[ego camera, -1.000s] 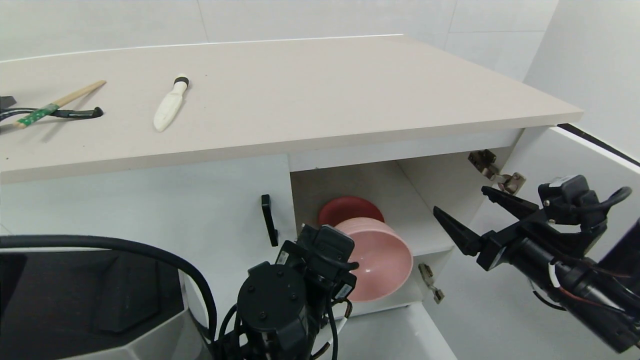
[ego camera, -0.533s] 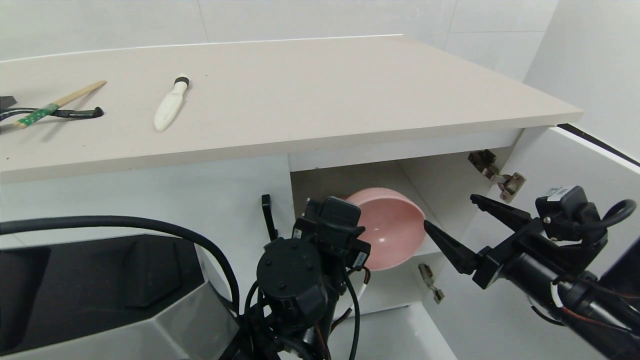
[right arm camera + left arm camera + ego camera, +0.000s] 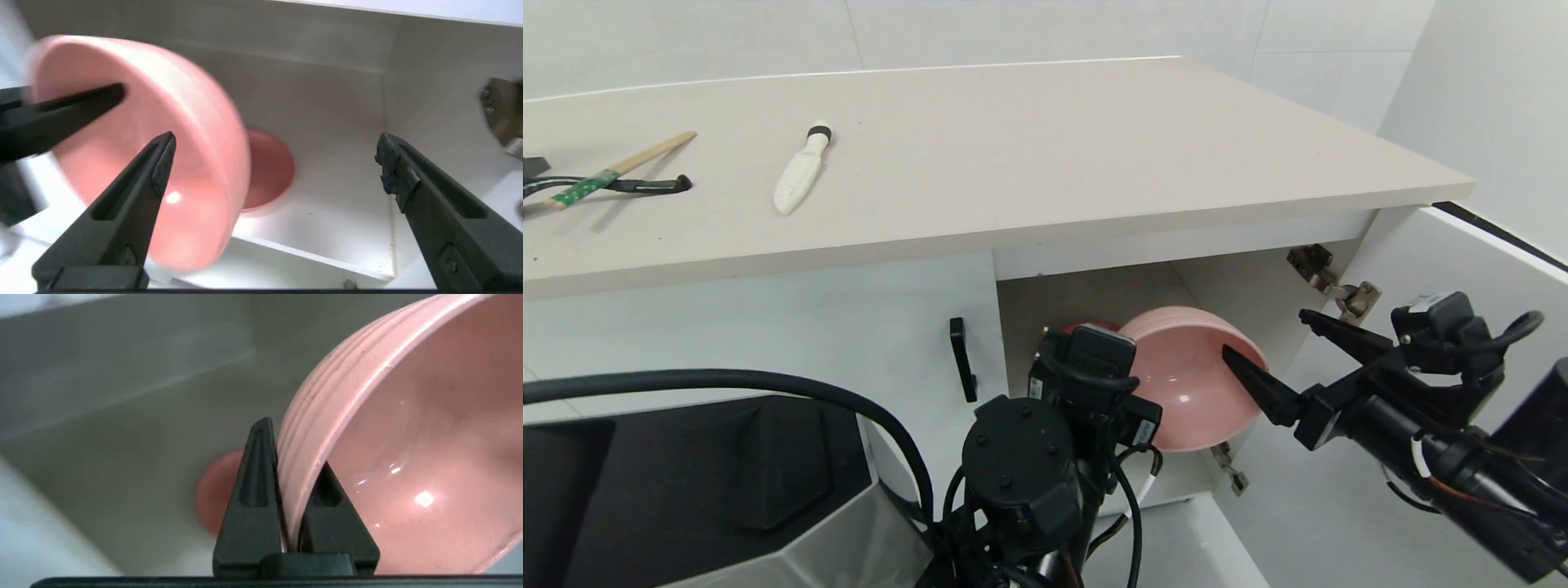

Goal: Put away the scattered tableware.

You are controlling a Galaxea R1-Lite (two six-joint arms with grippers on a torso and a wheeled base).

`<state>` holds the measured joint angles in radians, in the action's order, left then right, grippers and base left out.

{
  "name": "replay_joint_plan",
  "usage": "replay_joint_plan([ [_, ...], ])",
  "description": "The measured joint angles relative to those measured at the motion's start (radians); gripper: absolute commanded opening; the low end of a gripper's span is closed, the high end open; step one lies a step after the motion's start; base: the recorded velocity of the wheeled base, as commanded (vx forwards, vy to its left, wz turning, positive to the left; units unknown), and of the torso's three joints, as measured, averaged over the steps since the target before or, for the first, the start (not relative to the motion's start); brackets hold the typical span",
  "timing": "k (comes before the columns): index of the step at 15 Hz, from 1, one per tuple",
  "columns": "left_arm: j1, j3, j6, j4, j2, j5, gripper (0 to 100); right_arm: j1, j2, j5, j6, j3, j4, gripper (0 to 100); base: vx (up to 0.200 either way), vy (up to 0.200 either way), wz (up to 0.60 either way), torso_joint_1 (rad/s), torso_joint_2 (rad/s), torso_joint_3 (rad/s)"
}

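Ribbed pink bowl [image 3: 1192, 388], red plate [image 3: 270, 167]

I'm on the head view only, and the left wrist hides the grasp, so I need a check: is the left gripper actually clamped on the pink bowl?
Observer: Yes. The left wrist view shows the left gripper shut on the pink bowl at its rim, one finger outside the wall, one inside.
Operator: What is the red thing behind it?
Observer: The right wrist view shows a red dish lying flat on the shelf, farther back than the bowl.
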<state>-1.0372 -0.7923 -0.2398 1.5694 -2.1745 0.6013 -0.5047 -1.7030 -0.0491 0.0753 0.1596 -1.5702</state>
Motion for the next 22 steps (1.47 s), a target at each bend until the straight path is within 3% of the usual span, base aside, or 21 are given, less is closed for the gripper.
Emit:
replay_joint_plan([
  [6, -0.004, -0.053, -0.003, 0.000, -0.003, -0.011, 0, 0.035, -0.028, 0.000, 0.000, 0.019, 0.000, 100, 0.000, 0.000, 0.00, 0.000, 0.00, 0.000],
  [7, -0.004, -0.055, -0.003, 0.000, -0.003, -0.011, 0, 0.035, -0.028, 0.000, 0.000, 0.020, 0.000, 0, 0.000, 0.000, 0.00, 0.000, 0.00, 0.000],
  [13, -0.008, -0.058, -0.006, 0.004, -0.003, -0.010, 0, -0.055, 0.009, -0.008, -0.001, 0.023, 0.004, 0, 0.000, 0.000, 0.00, 0.000, 0.00, 0.000],
  [14, -0.007, -0.058, -0.006, 0.002, -0.003, -0.014, 100, -0.060, 0.012, -0.004, -0.001, 0.023, 0.002, 0, 0.000, 0.000, 0.00, 0.000, 0.00, 0.000],
  [19, -0.014, -0.047, 0.001, 0.000, 0.004, -0.062, 100, -0.045, 0.014, 0.002, -0.002, 0.019, 0.000, 0, 0.000, 0.000, 0.00, 0.000, 0.00, 0.000],
  [22, -0.017, 0.016, 0.015, 0.000, 0.051, -0.170, 100, -0.033, 0.009, 0.003, -0.003, 0.014, 0.000, 0, 0.000, 0.000, 0.00, 0.000, 0.00, 0.000],
])
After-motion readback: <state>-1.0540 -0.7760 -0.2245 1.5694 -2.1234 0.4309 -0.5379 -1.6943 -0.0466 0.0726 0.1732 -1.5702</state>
